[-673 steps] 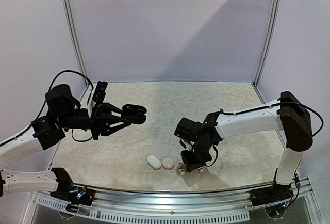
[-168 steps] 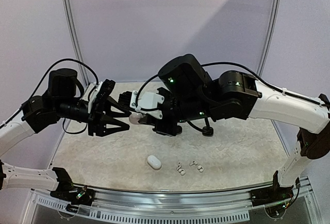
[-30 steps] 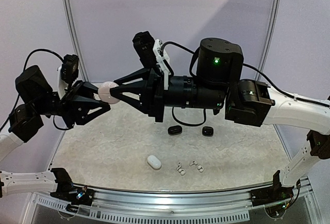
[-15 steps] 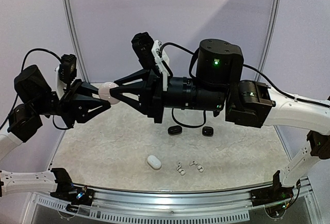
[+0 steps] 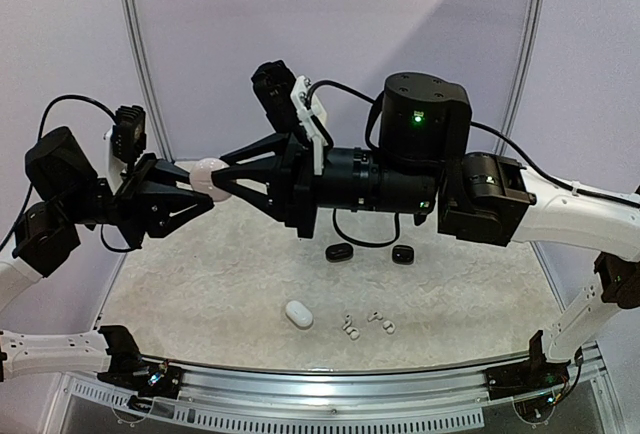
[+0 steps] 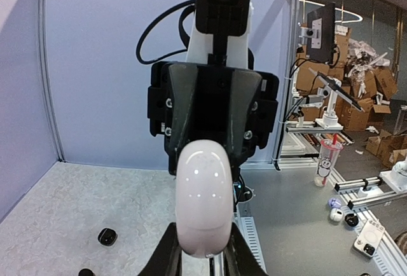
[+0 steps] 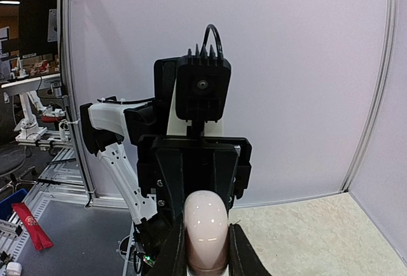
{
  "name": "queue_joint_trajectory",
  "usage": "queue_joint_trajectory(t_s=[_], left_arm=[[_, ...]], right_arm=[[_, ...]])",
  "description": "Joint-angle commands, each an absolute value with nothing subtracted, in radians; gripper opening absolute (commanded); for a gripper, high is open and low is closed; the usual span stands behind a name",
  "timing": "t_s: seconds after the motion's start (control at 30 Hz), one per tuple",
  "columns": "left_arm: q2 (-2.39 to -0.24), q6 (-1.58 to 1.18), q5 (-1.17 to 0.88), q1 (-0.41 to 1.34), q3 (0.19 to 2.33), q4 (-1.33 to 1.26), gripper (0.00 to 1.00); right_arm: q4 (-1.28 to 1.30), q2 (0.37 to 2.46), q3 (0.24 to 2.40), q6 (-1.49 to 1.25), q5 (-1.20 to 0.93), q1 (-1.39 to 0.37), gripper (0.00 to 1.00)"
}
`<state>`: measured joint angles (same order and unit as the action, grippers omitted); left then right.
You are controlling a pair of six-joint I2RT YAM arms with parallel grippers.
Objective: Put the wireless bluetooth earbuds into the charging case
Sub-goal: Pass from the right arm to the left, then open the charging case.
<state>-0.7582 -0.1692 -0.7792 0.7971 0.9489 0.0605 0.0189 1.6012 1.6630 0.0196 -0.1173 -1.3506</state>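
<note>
My left end effector (image 6: 200, 252) and right end effector (image 7: 206, 252) both pinch the case (image 5: 207, 176) between them. Next, I'd likely pry it open.

The pale oval case (image 7: 205, 228) sits low in the middle, pinched at its near end between the two black fingers of the right gripper (image 7: 205, 254). Behind the case the left gripper (image 7: 205, 187) clasps its far end, with a camera (image 7: 203, 88) above. The speckled table (image 7: 318, 225) lies right of the case, and a lilac wall (image 7: 305, 66) stands beyond.

The top camera looks down from behind both arm bases. Each wrist camera sights closely along its fingers, left gripper (image 5: 198, 180) facing right gripper (image 5: 224, 180); all share the pale case (image 5: 208, 175) between them.
</note>
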Motion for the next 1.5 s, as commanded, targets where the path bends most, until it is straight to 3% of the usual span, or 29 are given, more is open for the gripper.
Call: queue_joint_trajectory(t_s=[0.0,0.47,0.67,0.8,0.87,1.03,1.1,1.47], left_arm=[[-0.746,-0.19,-0.805,0.823,0.941,0.042,0.2],[-0.763,-0.211,-0.799,0.86,0.939,0.022,0.31],[-0.756,-0.208,-0.799,0.865,0.934,0.036,0.17],[-0.755,-0.203,-0.792,0.865,0.937,0.032,0.02],[-0.751,-0.197,-0.787,0.865,0.938,0.039,0.0],[-0.732,-0.111,-0.773,0.865,0.938,0.099,0.0],[-0.727,-0.059,-0.771,0.866,0.947,0.135,0.0],[-0.719,0.174,-0.775,0.889,0.977,0.304,0.0]], right_arm=[[0.052,1.627,1.686,0.038,-0.097,-1.354,0.0],[0.047,1.631,1.689,0.041,-0.086,-1.354,0.0],[0.044,1.628,1.687,0.04,-0.083,-1.354,0.0],[0.048,1.632,1.687,0.039,-0.081,-1.354,0.0],[0.049,1.634,1.687,0.035,-0.073,-1.355,0.0],[0.088,1.634,1.69,0.016,-0.006,-1.354,0.37],[0.102,1.634,1.692,0.013,0.025,-1.354,0.45],[0.122,1.622,1.685,0.005,0.118,-1.353,0.42]])
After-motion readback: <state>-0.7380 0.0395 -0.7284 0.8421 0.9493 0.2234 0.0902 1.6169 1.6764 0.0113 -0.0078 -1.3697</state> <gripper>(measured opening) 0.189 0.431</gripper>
